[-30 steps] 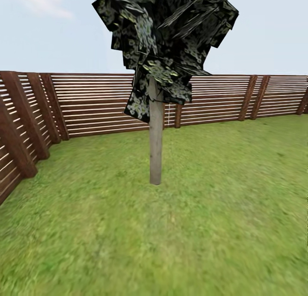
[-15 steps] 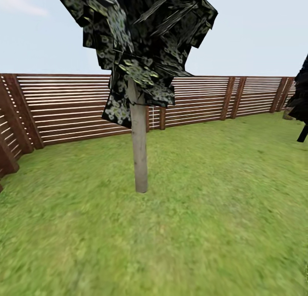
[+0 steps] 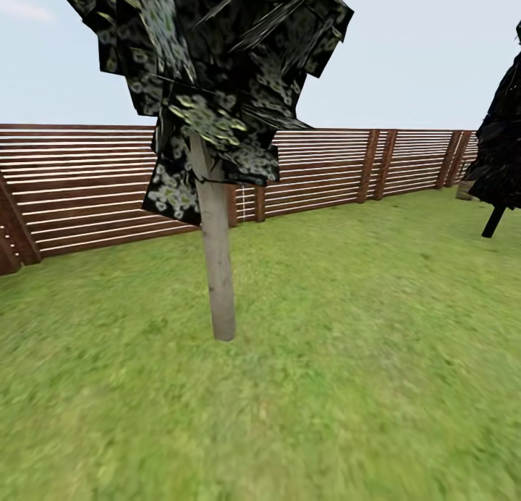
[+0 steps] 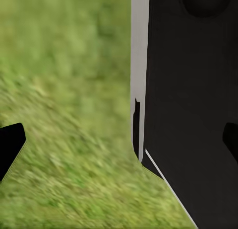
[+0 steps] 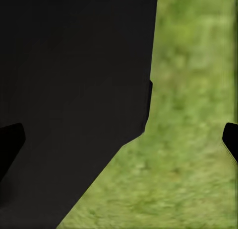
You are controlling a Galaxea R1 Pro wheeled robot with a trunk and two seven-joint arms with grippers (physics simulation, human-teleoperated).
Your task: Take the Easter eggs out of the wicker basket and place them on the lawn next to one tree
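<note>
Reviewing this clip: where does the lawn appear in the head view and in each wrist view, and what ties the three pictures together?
Head view: the lawn covers the lower half, running from the fence forward around the tree.
Left wrist view: the lawn is the blurred green beside the robot's dark body.
Right wrist view: the lawn is the green beside the robot's dark body.
Shared landmark: the mottled green grass itself.

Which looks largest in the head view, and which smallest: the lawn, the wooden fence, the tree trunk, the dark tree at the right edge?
1. lawn
2. wooden fence
3. and 4. tree trunk and dark tree: look similar; the dark tree stands farther away and is cut by the picture's edge, so no ranking.
</note>
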